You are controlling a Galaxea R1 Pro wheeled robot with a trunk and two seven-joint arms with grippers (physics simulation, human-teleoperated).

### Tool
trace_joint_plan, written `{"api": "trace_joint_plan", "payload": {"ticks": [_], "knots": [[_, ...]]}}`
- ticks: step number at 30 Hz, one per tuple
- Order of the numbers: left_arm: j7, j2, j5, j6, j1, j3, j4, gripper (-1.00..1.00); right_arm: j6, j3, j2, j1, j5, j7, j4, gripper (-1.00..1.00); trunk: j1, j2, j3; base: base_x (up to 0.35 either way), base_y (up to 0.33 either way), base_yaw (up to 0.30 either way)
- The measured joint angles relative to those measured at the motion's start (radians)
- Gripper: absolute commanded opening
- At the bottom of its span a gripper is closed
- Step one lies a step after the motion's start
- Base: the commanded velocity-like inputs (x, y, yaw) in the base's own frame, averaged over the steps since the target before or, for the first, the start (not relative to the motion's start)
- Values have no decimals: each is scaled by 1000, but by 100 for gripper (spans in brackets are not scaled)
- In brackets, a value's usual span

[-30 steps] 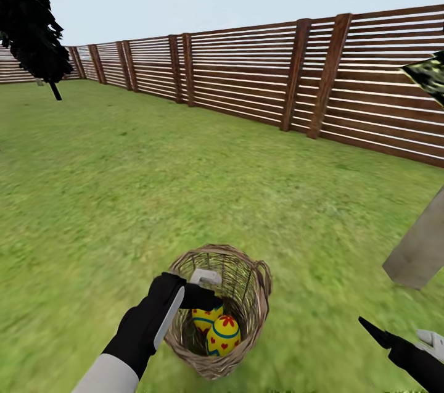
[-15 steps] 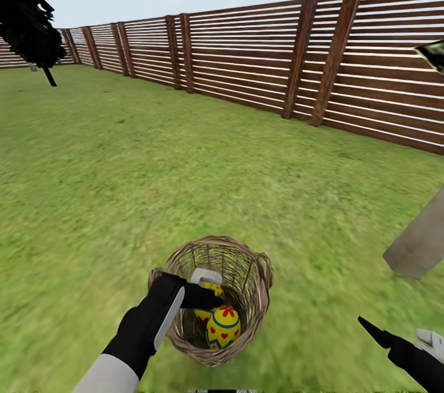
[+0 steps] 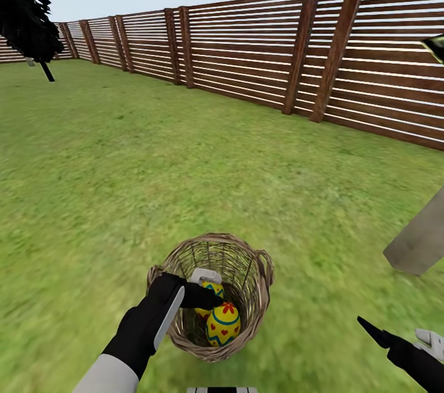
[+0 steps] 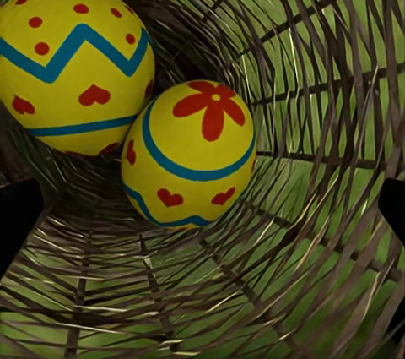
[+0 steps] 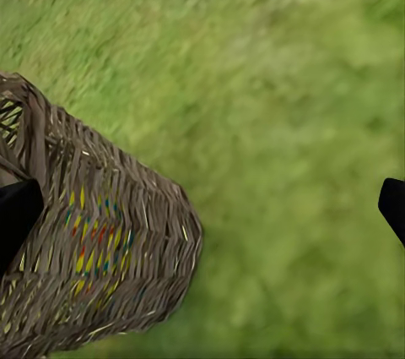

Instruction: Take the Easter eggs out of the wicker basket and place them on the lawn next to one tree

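Observation:
The brown wicker basket stands on the lawn just in front of me. Two yellow Easter eggs lie inside: one with a red flower and one with a blue zigzag, touching each other. My left gripper reaches down into the basket, open, its dark fingertips on either side of the flower egg and off it. My right gripper hovers open over grass to the basket's right. The pale tree trunk rises at right.
A brown slatted fence runs across the back of the garden. A narrow black tree stands far left. Open grass lies between the basket and the pale trunk. The basket wall shows in the right wrist view.
The whole head view has shifted: fence and basket sit higher in the picture, so the camera moved. My left gripper stays inside the basket, a little lower towards the eggs. The right gripper holds still.

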Motion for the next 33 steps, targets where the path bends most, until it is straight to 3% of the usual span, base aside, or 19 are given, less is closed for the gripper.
{"api": "trace_joint_plan", "payload": {"ticks": [19,24,28,33], "knots": [[9,-3,-1,7,-8,8,-9,100,0,3,0,0,1,-1,0,100,0,0,0,0,0,0],[53,-4,-3,89,-97,11,-9,100,0,4,0,0,1,-2,1,100,0,0,0,0,0,0],[91,-8,-1,95,-138,12,8,100,0,5,0,0,2,-2,1,100,2,-1,-15,0,0,0],[107,-10,5,95,-217,14,131,100,0,3,0,0,1,-1,1,100,4,-2,-35,0,0,0]]}}
